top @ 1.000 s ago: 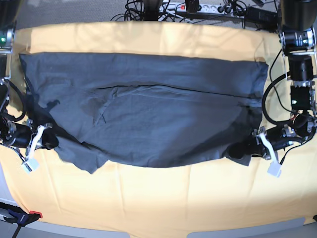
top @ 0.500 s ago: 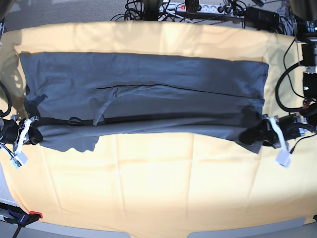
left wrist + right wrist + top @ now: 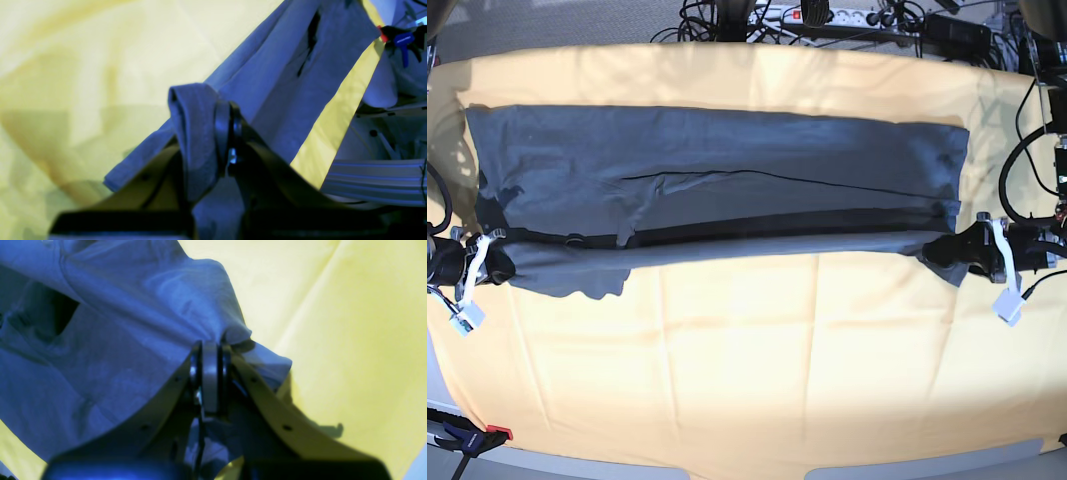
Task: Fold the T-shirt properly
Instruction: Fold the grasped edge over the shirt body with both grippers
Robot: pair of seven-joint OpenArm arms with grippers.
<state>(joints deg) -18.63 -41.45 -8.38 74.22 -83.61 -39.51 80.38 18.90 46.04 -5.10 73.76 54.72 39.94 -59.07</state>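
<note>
Lying spread sideways across the yellow cloth (image 3: 747, 380), the T-shirt (image 3: 717, 165) forms a long dark grey band, its near edge lifted and pulled taut between the two grippers. Left gripper (image 3: 972, 252): jaws clamped on a bunched fold of the shirt's near corner; wrist view shows the fabric wrapped over one fingertip (image 3: 193, 133) and running away from it in creased layers. Right gripper (image 3: 489, 262): jaws clenched on the opposite near corner, cloth gathered right at the pads (image 3: 210, 373), with a loose flap hanging just beside them. Between the grippers a dark seam line and a shadowed fold run along the shirt. Beyond the shirt's far edge: tangled cables (image 3: 727, 20) and a power strip (image 3: 837, 15). A clamp (image 3: 472, 435) sits at the cloth's near corner, on the right gripper's side.
</note>
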